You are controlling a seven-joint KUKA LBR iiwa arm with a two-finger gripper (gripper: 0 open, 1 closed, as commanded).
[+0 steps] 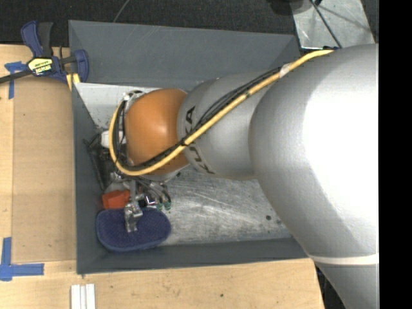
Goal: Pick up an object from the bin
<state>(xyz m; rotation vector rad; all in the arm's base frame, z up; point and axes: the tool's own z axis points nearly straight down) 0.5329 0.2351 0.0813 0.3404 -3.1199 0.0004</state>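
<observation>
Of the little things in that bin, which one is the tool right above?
The dark blue oval pad in the bin's lower-left corner. In this view the tool overlaps its top edge, while the orange-red block lies just beside it.

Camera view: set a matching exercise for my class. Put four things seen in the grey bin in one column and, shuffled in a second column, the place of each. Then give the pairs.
Things
1. blue oval pad
2. red-orange block
3. black object
4. gripper

Places
A. along the left wall of the bin
B. over the blue oval pad's upper edge, below the orange wrist cover
C. on the floor in the bin's bottom-left corner
D. between the black object and the blue oval pad

Pairs: 1-C, 2-D, 3-A, 4-B
</observation>
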